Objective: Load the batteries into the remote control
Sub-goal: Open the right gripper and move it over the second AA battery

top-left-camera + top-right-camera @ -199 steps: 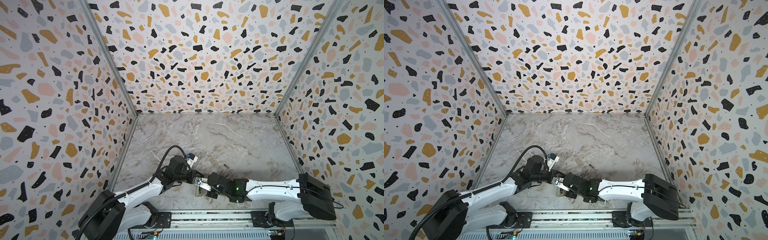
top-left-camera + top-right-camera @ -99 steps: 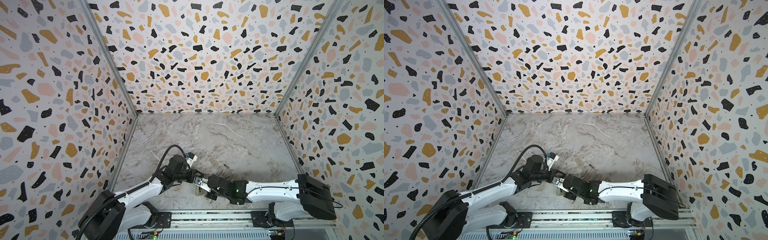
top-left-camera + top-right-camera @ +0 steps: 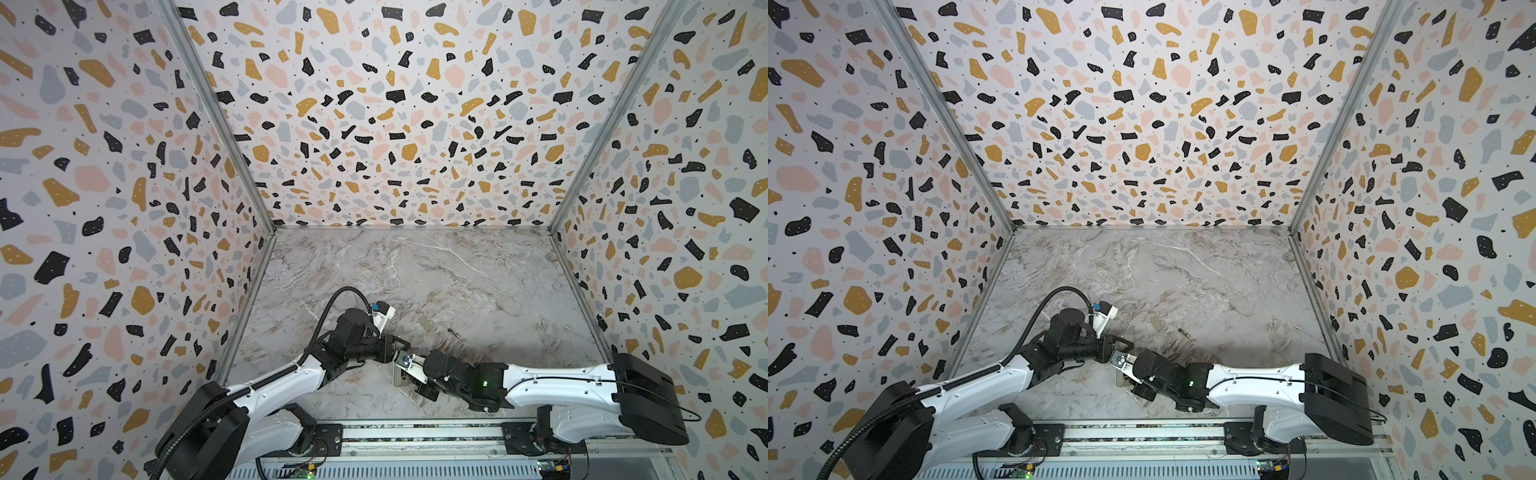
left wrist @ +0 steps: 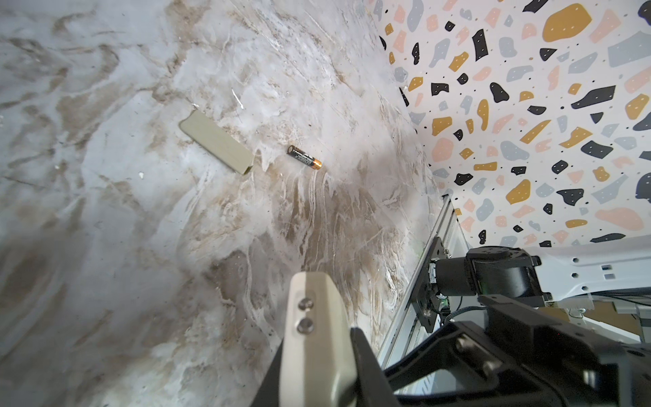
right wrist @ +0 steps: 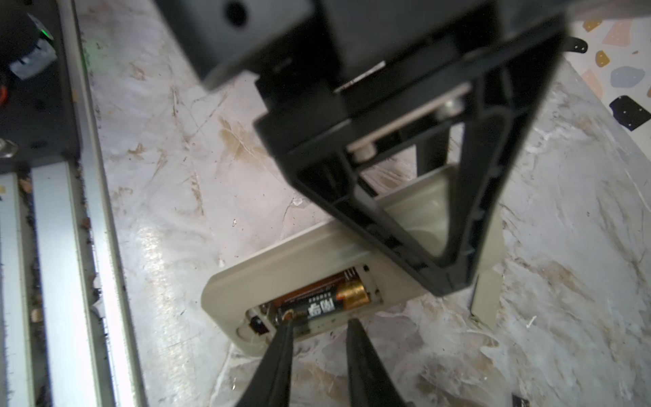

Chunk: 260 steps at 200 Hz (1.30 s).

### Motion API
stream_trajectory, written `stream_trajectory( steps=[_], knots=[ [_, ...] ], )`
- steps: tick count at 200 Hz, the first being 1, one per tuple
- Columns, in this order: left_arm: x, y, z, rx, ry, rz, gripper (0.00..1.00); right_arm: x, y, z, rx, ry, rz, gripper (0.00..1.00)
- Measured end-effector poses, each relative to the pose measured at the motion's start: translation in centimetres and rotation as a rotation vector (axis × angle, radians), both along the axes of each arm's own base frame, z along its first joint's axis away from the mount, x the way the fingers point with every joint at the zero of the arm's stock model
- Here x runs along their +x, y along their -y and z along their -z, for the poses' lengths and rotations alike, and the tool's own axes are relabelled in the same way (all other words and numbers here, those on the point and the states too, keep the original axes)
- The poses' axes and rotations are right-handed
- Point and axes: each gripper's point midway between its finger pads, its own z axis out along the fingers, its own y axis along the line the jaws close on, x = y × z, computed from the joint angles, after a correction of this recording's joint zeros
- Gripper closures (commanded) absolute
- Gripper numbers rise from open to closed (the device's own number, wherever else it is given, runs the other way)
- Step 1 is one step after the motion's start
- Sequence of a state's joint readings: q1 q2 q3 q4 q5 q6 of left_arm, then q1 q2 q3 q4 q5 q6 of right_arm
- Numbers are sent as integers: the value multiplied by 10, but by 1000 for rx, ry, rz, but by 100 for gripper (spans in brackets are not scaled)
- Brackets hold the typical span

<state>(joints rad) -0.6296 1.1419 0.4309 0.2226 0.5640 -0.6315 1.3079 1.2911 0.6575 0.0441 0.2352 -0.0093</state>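
Since a second ago my right gripper (image 5: 320, 326) has parted its jaws. They now stand open, one black fingertip (image 5: 286, 326) touching the end of a dark, gold-ended cylindrical battery (image 5: 327, 303). That battery lies in the recess of the slim pale plastic remote control (image 5: 281, 278), which is held back-up in the air above the grey marbled table (image 5: 169, 176) near the front rail. My left gripper (image 3: 398, 353) is clamped on the remote's other end. A second dark-and-gold battery (image 4: 304, 161) lies loose, well apart, near a flat pale-grey cover plate (image 4: 216, 146).
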Motion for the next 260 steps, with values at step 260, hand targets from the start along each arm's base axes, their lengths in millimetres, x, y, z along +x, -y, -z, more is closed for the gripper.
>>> stream_trajectory(
  steps=[260],
  knots=[
    [30, -3, -10, -174, 41, -165, 100, 131, 148, 82, -156, -441, 627, 50]
  ],
)
